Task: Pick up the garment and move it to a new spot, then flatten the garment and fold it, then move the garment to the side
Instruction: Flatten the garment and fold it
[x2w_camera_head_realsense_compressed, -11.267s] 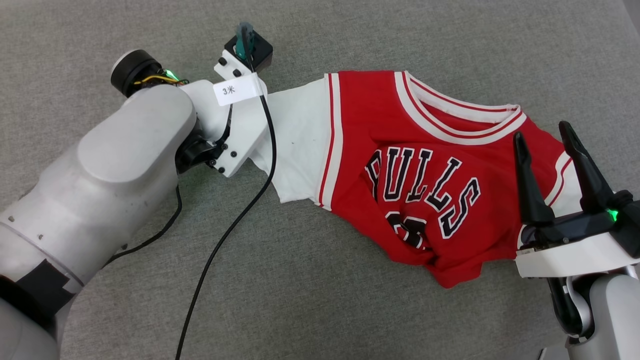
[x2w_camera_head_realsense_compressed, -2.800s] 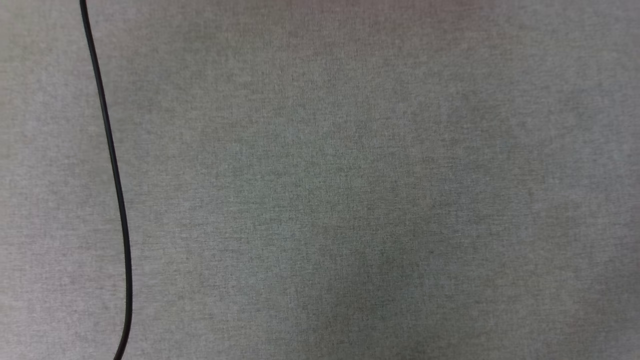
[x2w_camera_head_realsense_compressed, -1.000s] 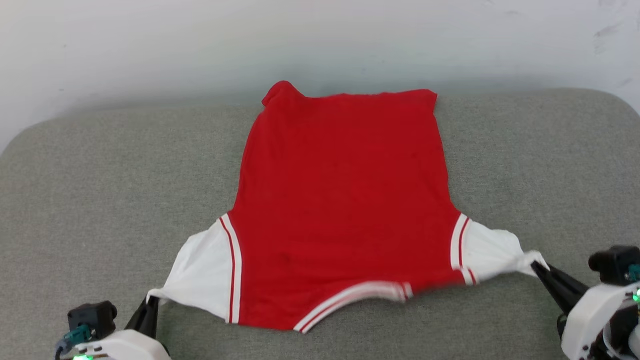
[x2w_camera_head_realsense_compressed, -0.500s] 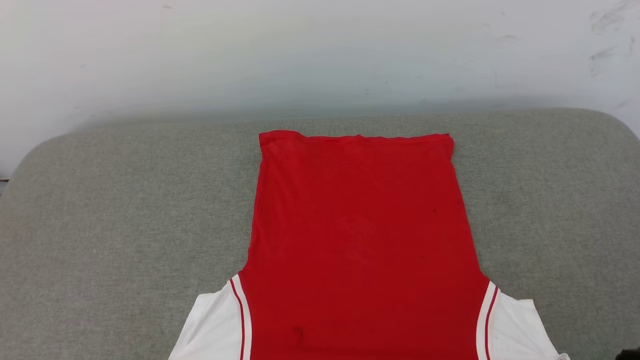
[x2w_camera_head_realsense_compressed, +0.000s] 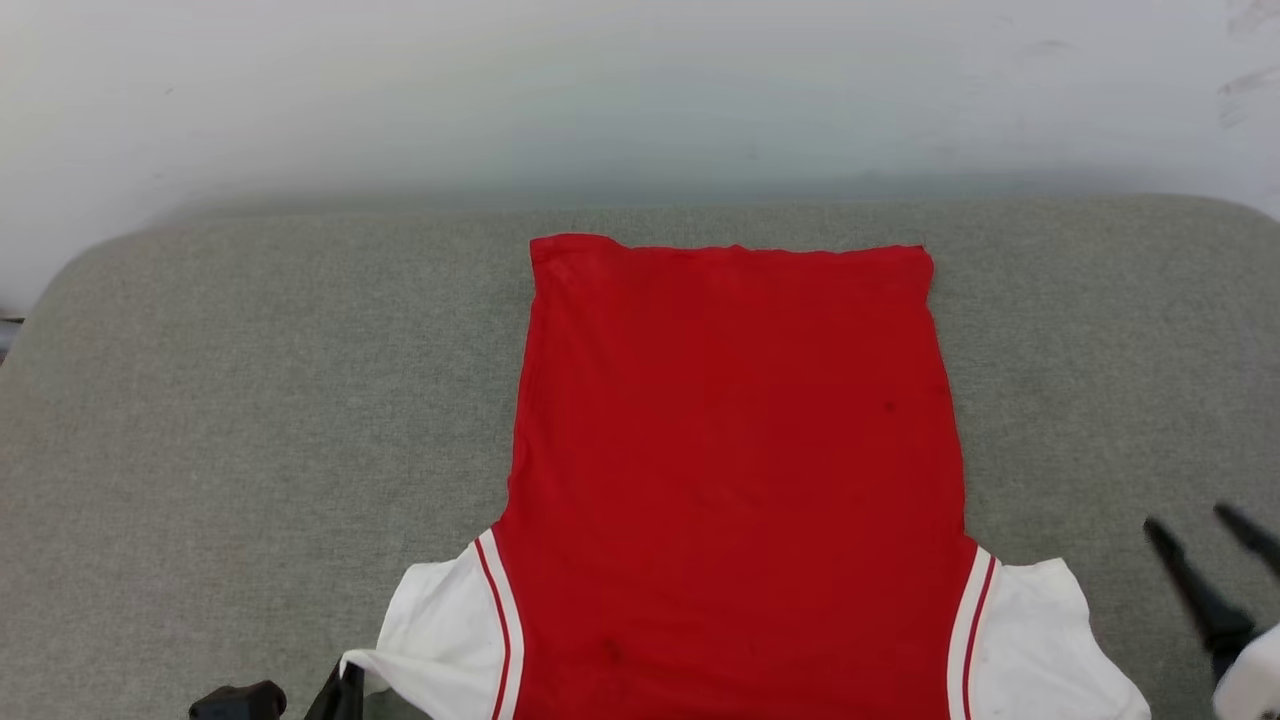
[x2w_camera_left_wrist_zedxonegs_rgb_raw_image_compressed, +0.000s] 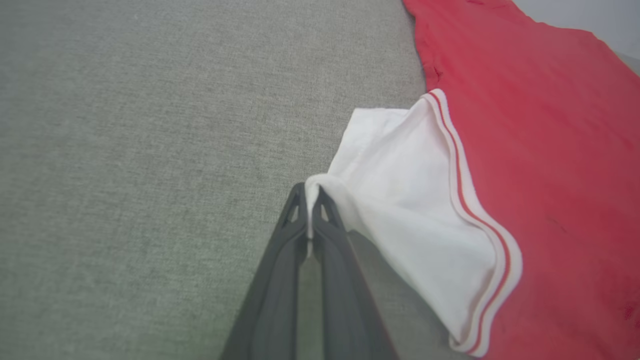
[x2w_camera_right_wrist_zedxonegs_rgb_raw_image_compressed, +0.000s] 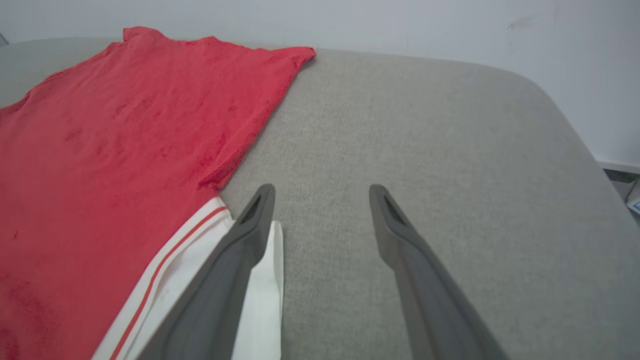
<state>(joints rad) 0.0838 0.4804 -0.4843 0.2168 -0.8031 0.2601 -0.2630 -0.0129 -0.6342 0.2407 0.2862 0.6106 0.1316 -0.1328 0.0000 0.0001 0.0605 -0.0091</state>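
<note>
— Claws first, from the left: what is the left claw (x2w_camera_left_wrist_zedxonegs_rgb_raw_image_compressed: 311, 192) doing?

— Its two dark fingers are pressed together on the outer edge of the white short left sleeve (x2w_camera_left_wrist_zedxonegs_rgb_raw_image_compressed: 400, 200). They pinch a small fold of cloth and hold that corner a little off the grey woven-fabric padded bench (x2w_camera_head_realsense_compressed: 250, 400). I'd judge the grip sits there so the sleeve is drawn outward and the cloth lies taut.

— And the shirt itself?

— The red jersey T-shirt with white short sleeves (x2w_camera_head_realsense_compressed: 735, 450) lies spread in the middle of the bench, plain red side up. Its hem points toward the pale wall (x2w_camera_head_realsense_compressed: 640, 90) and its shoulders toward the robot. The body looks smooth, and only the hem's far-left corner seems slightly turned.

— The right side?

— The white right sleeve (x2w_camera_head_realsense_compressed: 1040, 630) rests flat on the bench, with nothing gripping it. The right claw (x2w_camera_right_wrist_zedxonegs_rgb_raw_image_compressed: 322, 200) stands wide and holds nothing, close beside that sleeve. From the head view it looks apart from the cloth, though it is blurred there.

— So where does that leave the job?

— Moved and flattened, by the look of it, with folding not yet begun. The left sleeve probably wants laying down like the right one before any fold.
</note>
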